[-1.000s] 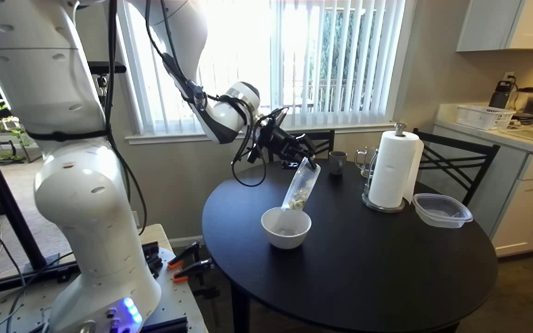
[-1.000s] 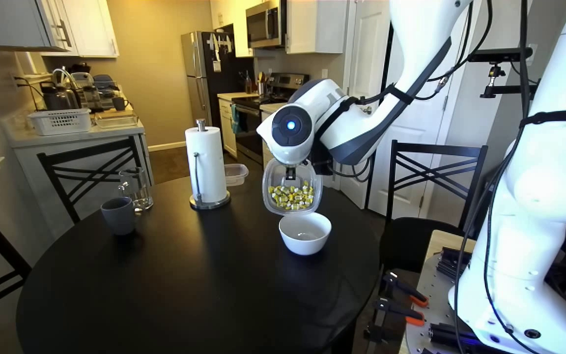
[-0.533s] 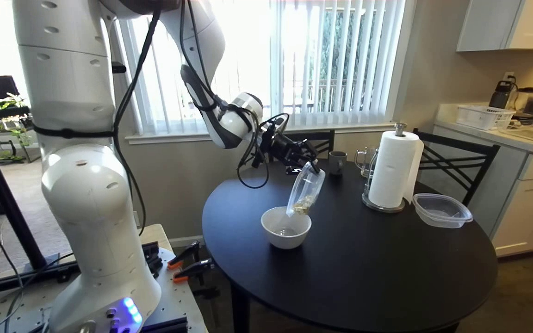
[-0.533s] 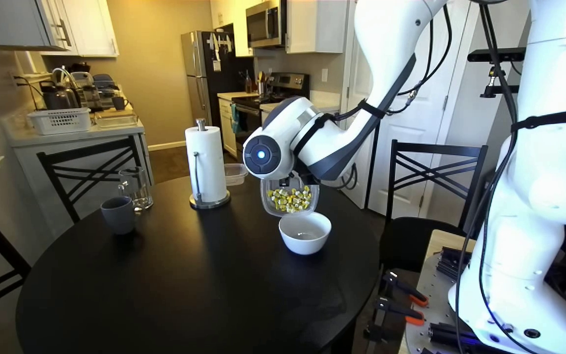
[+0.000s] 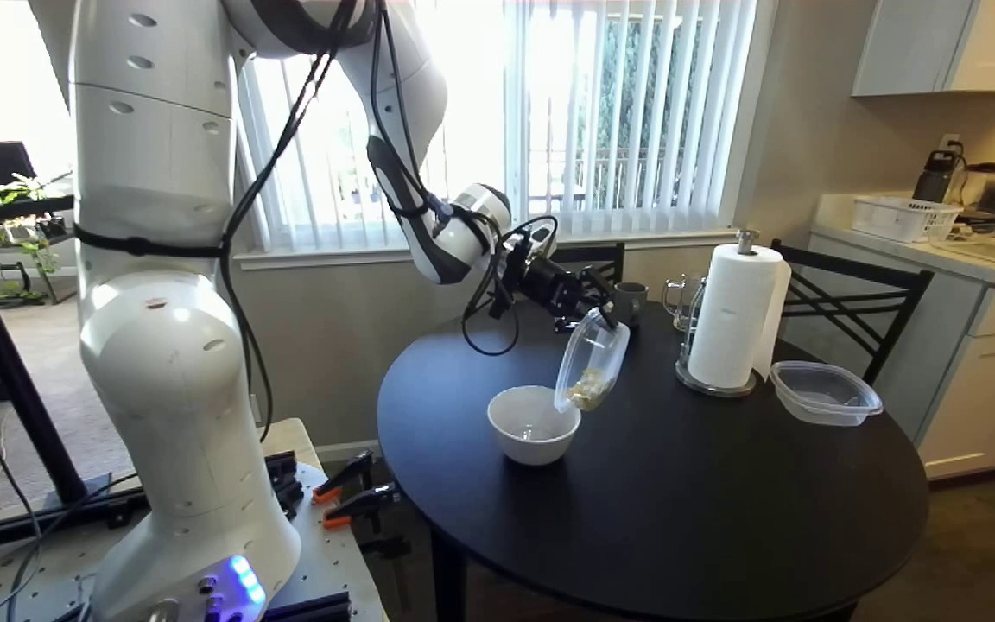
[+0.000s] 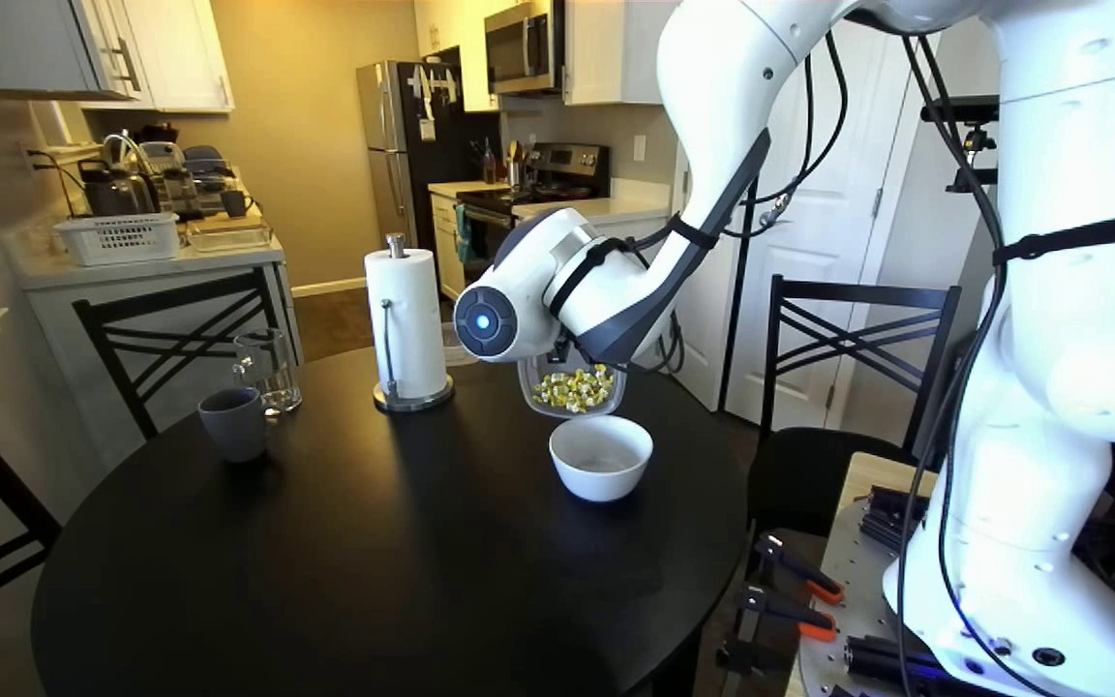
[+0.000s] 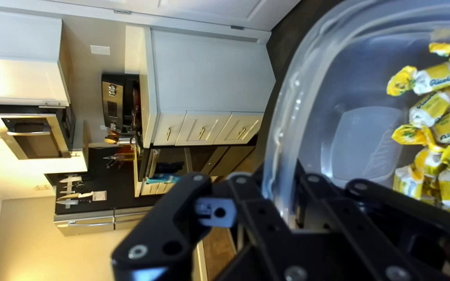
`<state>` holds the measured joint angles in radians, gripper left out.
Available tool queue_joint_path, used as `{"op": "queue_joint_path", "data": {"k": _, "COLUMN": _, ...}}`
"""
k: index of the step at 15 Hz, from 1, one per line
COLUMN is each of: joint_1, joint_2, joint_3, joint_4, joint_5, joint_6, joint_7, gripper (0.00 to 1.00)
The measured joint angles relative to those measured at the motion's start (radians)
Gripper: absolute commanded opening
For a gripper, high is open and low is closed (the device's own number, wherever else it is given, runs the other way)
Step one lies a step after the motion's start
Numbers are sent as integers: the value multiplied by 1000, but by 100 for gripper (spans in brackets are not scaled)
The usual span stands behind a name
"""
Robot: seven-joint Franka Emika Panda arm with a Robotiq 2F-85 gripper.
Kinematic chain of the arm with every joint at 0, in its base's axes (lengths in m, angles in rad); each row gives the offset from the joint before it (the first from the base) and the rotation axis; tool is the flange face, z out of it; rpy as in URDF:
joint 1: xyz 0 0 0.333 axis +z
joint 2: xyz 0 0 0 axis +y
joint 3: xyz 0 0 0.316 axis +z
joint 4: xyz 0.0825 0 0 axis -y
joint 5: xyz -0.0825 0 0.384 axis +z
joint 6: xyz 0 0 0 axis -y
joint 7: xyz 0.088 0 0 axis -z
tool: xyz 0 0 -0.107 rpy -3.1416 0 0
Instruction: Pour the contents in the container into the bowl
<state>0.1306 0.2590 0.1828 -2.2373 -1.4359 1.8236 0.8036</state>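
Observation:
My gripper (image 5: 605,316) is shut on the rim of the see-through container (image 5: 605,345); the wrist view shows the rim between the fingers (image 7: 277,187). The container hangs tilted above the table, its low end at the rim of the white bowl (image 5: 534,442). I cannot tell whether they touch. The contents, yellow-and-white wrapped candies (image 7: 440,125), lie heaped in the container's low part; they also show in both exterior views (image 5: 588,389) (image 6: 574,389). The bowl (image 6: 601,479) stands upright on the table, with no candies seen inside. The arm partly hides the container (image 6: 528,392) in an exterior view.
On the black round table (image 5: 722,518) stand a paper towel roll (image 5: 735,320), a larger clear tub (image 5: 826,397), a grey mug (image 6: 233,426) and a glass mug (image 6: 272,373). Chairs (image 6: 858,358) stand around the table.
The gripper and container have moved a little, to the right and slightly down in an exterior view. The candies stay in the container, gathered lower. The bowl has not moved.

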Motion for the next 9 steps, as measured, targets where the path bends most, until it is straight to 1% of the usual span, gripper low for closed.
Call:
{"op": "queue_joint_path", "data": {"k": 6, "joint_1": 4, "joint_2": 32, "joint_3": -19, "joint_4": 6, "joint_5": -17, "joint_6": -48, "joint_7": -36, "gripper": 1}}
{"op": "queue_joint_path", "data": {"k": 9, "joint_1": 16, "joint_2": 39, "joint_3": -18, "joint_4": 6, "joint_5": -18, "joint_6": -104, "joint_7": -77, "gripper": 1}}
